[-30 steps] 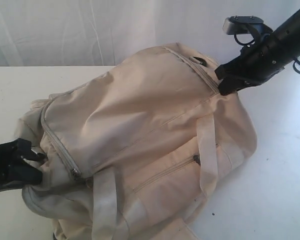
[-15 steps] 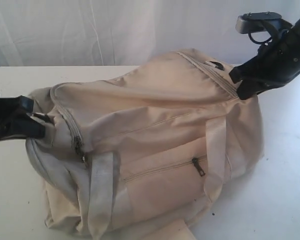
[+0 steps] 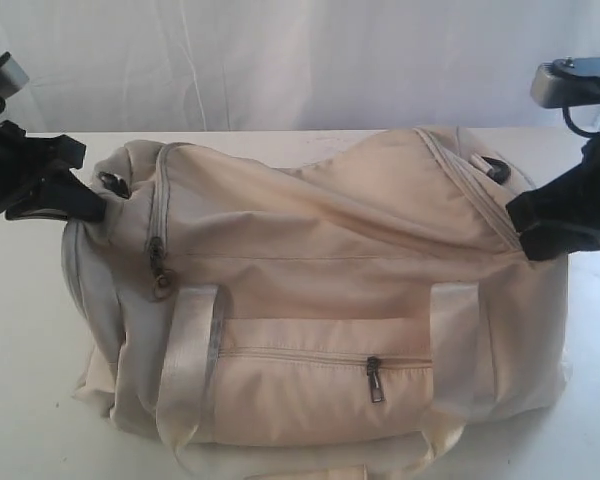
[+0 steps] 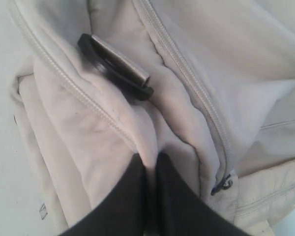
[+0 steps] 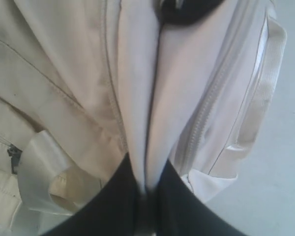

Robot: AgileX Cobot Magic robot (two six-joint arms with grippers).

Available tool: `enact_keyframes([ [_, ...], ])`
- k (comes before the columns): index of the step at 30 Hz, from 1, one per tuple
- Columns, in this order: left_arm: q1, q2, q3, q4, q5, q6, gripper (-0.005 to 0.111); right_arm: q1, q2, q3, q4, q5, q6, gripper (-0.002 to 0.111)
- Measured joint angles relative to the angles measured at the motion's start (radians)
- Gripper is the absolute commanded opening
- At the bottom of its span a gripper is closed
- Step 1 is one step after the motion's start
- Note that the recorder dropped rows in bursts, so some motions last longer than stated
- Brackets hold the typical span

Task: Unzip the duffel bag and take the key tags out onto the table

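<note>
The duffel bag is cream woven cloth, matt and soft, creased in loose folds. Its webbing straps are paler, with a faint sheen (satiny where the light catches them). The zip pulls are dark metal, dull rather than polished. A dark buckle at the bag's left end has a smooth, slightly glossy grey face. The table is plain white, smooth and matt. The left gripper has matt black fingers.
</note>
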Motion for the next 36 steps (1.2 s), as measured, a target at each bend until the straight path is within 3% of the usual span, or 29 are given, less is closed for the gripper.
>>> enact_keyframes([
  [10,0.000,0.004,-0.021,0.000,0.060,0.031,0.000,0.000,-0.067,0.111,0.000,-0.095,0.020,0.001],
  [13,0.000,0.004,-0.021,0.000,0.077,0.041,0.000,0.000,-0.067,0.111,0.000,-0.105,0.020,0.013],
  [18,0.000,0.004,-0.025,0.015,0.100,0.044,0.005,0.000,-0.070,0.109,-0.006,-0.111,0.020,0.050],
  [20,0.000,0.004,-0.025,0.021,0.109,0.044,0.010,0.000,-0.080,0.087,-0.010,-0.122,0.017,0.056],
  [23,0.000,0.004,-0.025,0.035,0.115,0.044,0.019,0.000,-0.105,0.020,-0.013,-0.156,-0.009,0.056],
  [31,0.000,0.004,-0.027,0.048,0.140,0.045,0.060,0.000,-0.143,-0.177,0.102,-0.104,-0.109,0.056],
  [36,0.000,0.002,-0.076,0.071,0.197,0.045,0.063,0.062,-0.140,-0.186,0.336,-0.002,-0.316,0.056],
])
